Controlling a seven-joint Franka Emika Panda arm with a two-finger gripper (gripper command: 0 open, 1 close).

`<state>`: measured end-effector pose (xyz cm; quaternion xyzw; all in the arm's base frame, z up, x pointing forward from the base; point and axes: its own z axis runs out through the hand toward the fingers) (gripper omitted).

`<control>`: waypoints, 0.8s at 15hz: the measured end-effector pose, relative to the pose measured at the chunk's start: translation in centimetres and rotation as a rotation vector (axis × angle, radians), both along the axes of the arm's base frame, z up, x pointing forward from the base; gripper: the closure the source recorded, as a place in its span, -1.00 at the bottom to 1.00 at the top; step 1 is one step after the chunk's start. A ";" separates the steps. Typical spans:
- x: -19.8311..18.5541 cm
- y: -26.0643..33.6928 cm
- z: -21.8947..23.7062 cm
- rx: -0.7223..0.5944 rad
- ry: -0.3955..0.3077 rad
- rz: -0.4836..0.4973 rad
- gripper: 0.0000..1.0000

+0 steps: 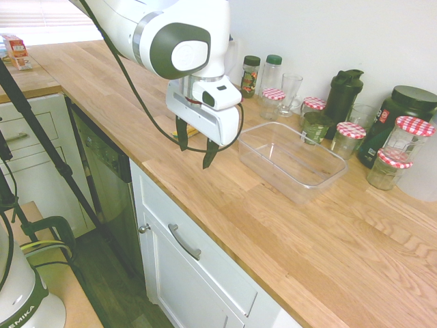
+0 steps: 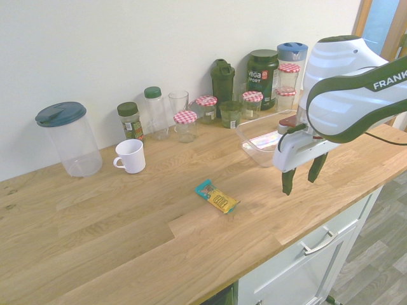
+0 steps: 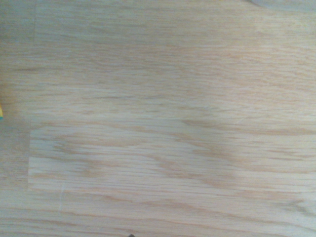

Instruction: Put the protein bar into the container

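The protein bar (image 2: 217, 196), yellow with a teal end, lies flat on the wooden counter in the second exterior view. In the first exterior view my gripper mostly hides it. A yellow and teal sliver (image 3: 1, 112) shows at the wrist view's edge. The container (image 1: 293, 160), a clear lidless tub, stands empty on the counter; my arm partly covers the container (image 2: 259, 145) in the second exterior view. My gripper (image 2: 300, 183) hangs open and empty just above the counter, between bar and tub. It points down in the first exterior view too (image 1: 195, 154).
Along the wall stand jars with red-checkered lids (image 1: 350, 139), spice bottles (image 2: 130, 121), a black shaker (image 1: 343, 93) and a dark tub (image 2: 262, 70). A white mug (image 2: 130, 155) and a tall clear jug (image 2: 67, 136) stand left of the bar. The counter's front edge (image 1: 205, 225) is close.
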<state>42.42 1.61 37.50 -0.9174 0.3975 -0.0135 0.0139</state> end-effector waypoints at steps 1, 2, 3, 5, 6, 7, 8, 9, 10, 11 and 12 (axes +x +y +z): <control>0.0 0.0 0.0 -0.001 0.001 -0.003 -1.00; 0.0 0.0 0.0 -0.010 0.001 -0.009 -1.00; 0.1 0.5 0.0 -0.022 -0.002 -0.012 -1.00; 0.4 2.5 0.8 -0.049 -0.023 -0.004 -1.00; 0.6 4.1 1.6 -0.059 -0.037 0.006 -1.00; 0.7 5.6 2.2 -0.064 -0.044 0.021 -1.00; 0.9 7.2 2.7 -0.069 -0.053 0.044 -1.00; 1.1 8.9 3.1 -0.072 -0.062 0.066 -1.00; 1.3 10.3 3.3 -0.079 -0.069 0.086 -1.00; 1.7 11.5 3.4 -0.089 -0.074 0.100 -1.00; 2.4 12.6 3.3 -0.097 -0.081 0.111 -1.00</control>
